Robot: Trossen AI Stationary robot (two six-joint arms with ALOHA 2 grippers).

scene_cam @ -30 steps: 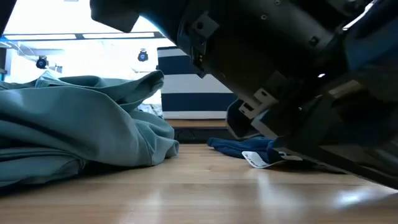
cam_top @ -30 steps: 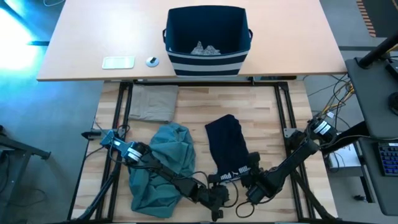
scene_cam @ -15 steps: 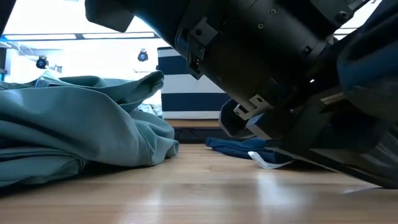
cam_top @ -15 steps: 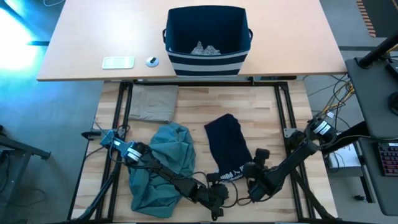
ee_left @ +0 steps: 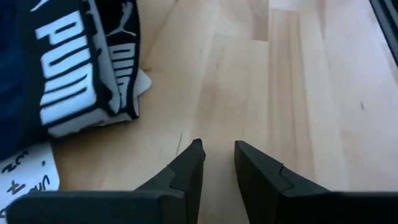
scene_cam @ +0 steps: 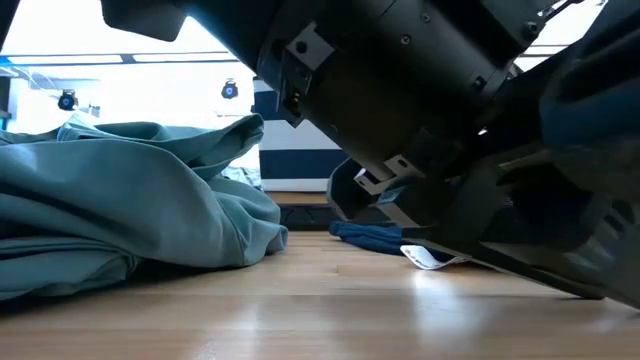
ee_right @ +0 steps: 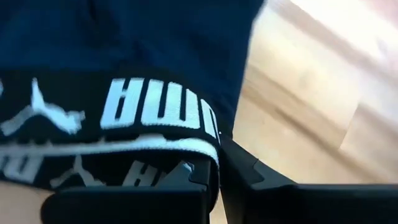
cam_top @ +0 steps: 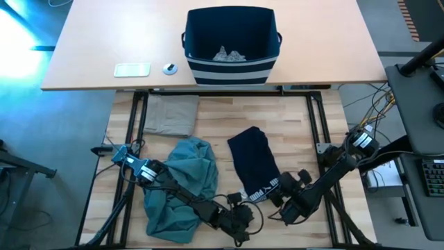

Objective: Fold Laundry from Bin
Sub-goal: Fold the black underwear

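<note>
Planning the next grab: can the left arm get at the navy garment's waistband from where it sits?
Probably yes: the left gripper sits just beside the waistband, only bare wooden table between, though the right gripper already pinches that band.

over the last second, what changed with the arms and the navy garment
The right gripper closed on the lettered waistband of the navy garment and edged toward the table's right side. The left gripper, slightly apart and holding nothing, stayed by the near edge. Teal garment, beige garment and bin did not move.
</note>
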